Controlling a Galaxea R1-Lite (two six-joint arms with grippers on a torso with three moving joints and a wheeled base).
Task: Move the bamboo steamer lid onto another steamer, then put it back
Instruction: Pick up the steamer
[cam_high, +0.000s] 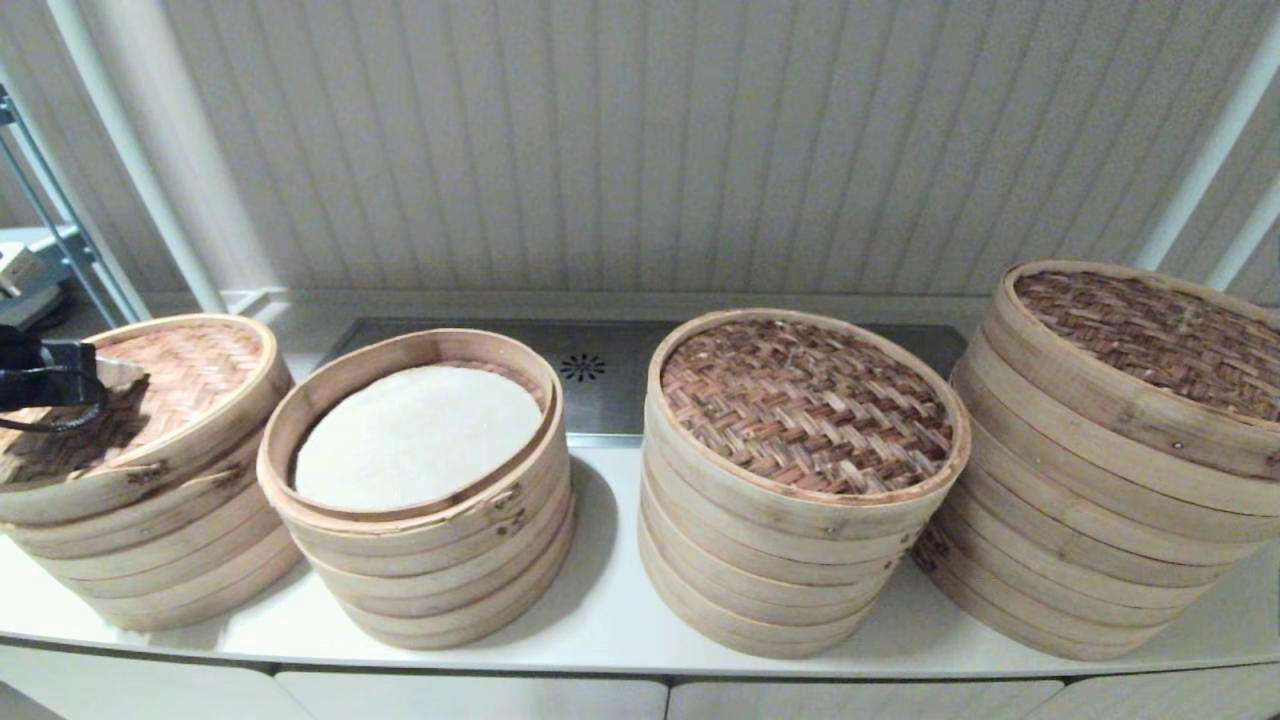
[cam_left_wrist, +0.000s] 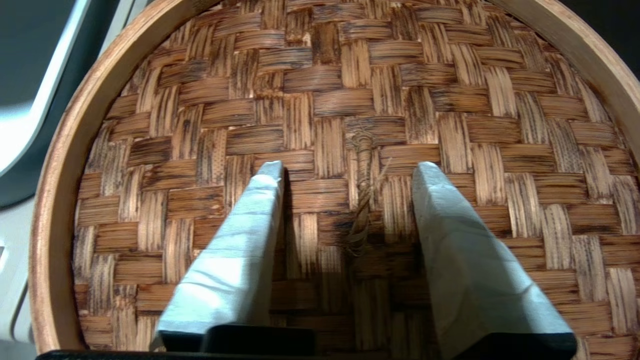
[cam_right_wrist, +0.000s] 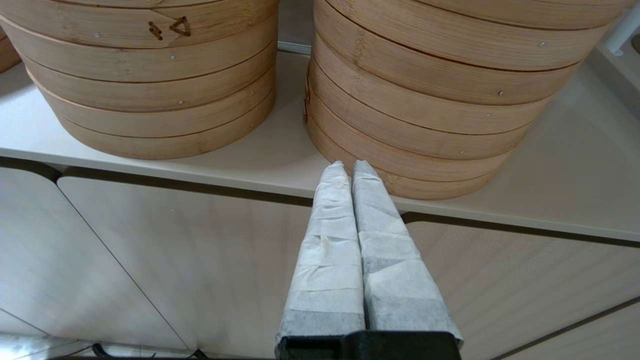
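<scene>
Directly below the left gripper (cam_left_wrist: 345, 172), spread wide, the lid (cam_left_wrist: 320, 100)'s twine loop (cam_left_wrist: 361, 190) is lying between its fingers. Meanwhile the right gripper (cam_right_wrist: 347, 167) is idling, pressed closed, in front of the counter.

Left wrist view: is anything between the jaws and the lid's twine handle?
Nothing visible. The left gripper hangs open right over the woven lid of the far-left steamer stack, one jaw on each side of the twine handle. The right gripper is parked in front of the counter edge.
</scene>
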